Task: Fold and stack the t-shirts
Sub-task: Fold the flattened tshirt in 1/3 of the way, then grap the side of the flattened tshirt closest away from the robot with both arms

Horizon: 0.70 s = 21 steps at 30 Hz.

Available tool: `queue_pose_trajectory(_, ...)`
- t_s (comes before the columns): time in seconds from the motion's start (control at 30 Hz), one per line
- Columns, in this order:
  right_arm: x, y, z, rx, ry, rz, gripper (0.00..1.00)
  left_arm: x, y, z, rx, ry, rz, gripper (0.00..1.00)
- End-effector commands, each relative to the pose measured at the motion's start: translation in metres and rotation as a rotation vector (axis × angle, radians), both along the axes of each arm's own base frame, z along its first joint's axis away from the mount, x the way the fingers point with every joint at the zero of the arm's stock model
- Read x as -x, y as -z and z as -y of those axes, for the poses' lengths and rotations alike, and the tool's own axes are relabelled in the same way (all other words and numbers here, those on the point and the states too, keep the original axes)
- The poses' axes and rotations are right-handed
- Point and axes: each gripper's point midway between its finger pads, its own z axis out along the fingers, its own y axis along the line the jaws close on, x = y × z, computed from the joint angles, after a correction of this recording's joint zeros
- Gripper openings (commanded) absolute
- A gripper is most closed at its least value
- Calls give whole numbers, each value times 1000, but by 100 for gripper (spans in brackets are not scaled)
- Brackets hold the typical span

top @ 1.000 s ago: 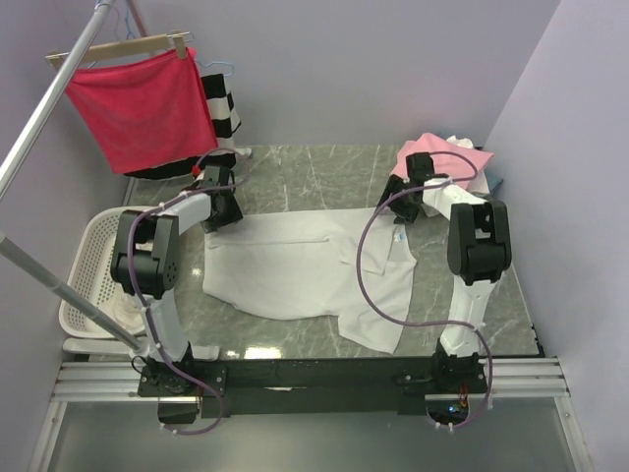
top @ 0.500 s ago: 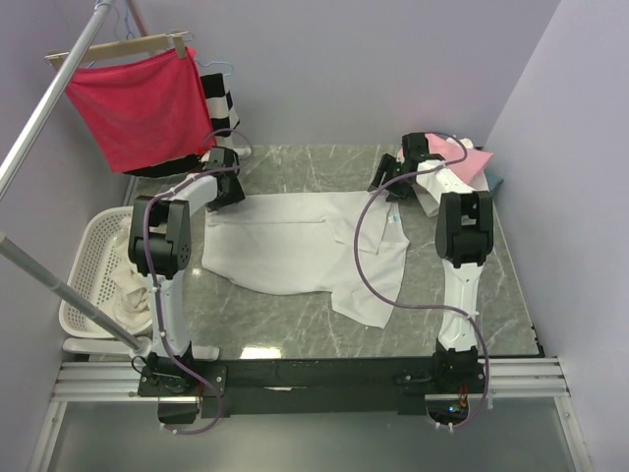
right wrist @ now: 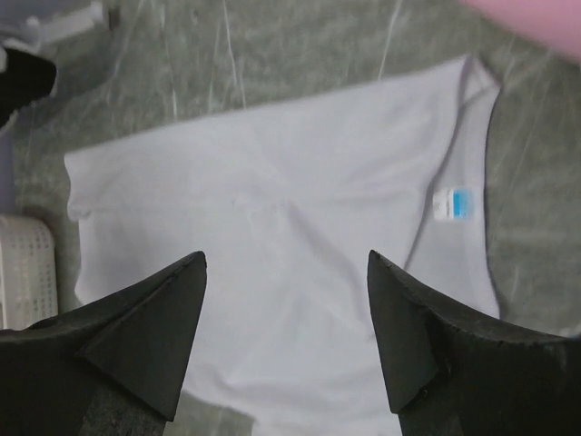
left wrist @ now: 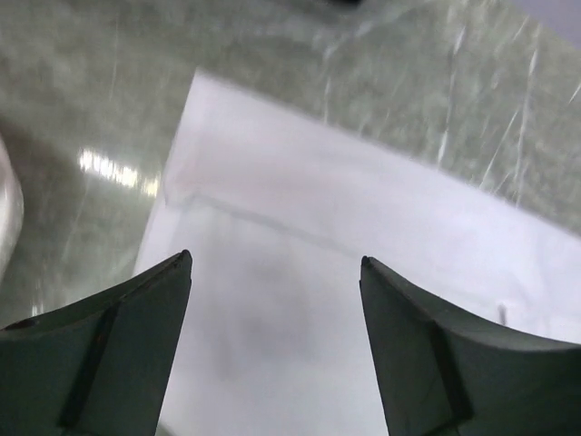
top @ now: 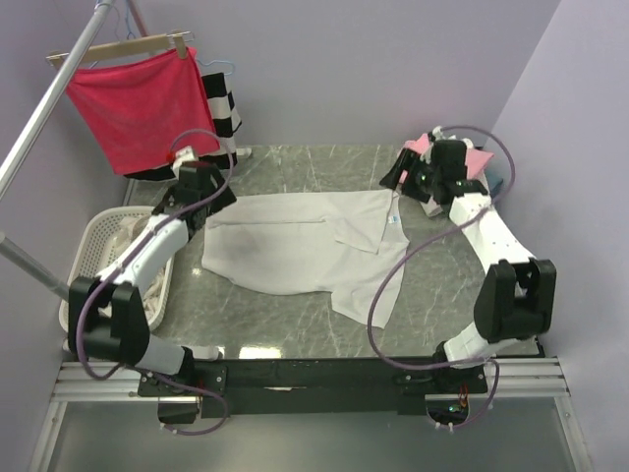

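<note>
A white t-shirt [top: 295, 251] lies spread on the marble table, its far edge folded over, with a small blue neck label [top: 395, 218]. It also shows in the left wrist view [left wrist: 300, 272] and the right wrist view [right wrist: 290, 236], where the label [right wrist: 452, 202] is clear. My left gripper [top: 218, 195] is open and empty above the shirt's far left corner. My right gripper [top: 401, 177] is open and empty above the shirt's far right corner. A pink shirt [top: 462, 157] lies on a pile at the far right, partly hidden by my right arm.
A white laundry basket [top: 90, 258] with cloth in it stands at the left table edge. A red cloth [top: 142, 108] on a wooden hanger and a striped garment [top: 222, 103] hang from a metal rack [top: 44, 108] at the far left.
Both grippers have let go of the shirt's far edge and lifted away. The folded far part now lies flat on the shirt. Both arms have swung outward.
</note>
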Motion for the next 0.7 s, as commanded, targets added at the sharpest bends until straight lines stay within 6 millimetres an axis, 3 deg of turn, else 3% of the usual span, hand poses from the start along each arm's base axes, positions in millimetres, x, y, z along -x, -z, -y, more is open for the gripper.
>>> queue_pose_trajectory(0.0,62,45,-29,-58,-113,-146,78,58,44,14,47,-18,-131,79)
queue_pose_trajectory(0.07,82,48,-57,-60,-209,-157,77,82,63,21,88,-28,-172,79)
queue_pose_trajectory(0.1,86,51,-65,-38,-229,-168,77,90,58,25,123,-24,-154,79)
queue_pose_trajectory(0.13,92,54,-72,-15,-248,-182,77,102,69,26,147,-43,-179,79)
queue_pose_trajectory(0.17,102,56,-91,3,-297,-186,77,109,70,30,160,-45,-182,78)
queue_pose_trajectory(0.27,111,63,-116,10,-351,-209,77,127,70,30,196,-87,-174,78)
queue_pose_trajectory(0.4,113,65,-129,3,-376,-218,76,143,79,24,217,-143,-184,79)
queue_pose_trajectory(0.67,110,64,-127,25,-374,-216,77,145,105,20,226,-208,-221,76)
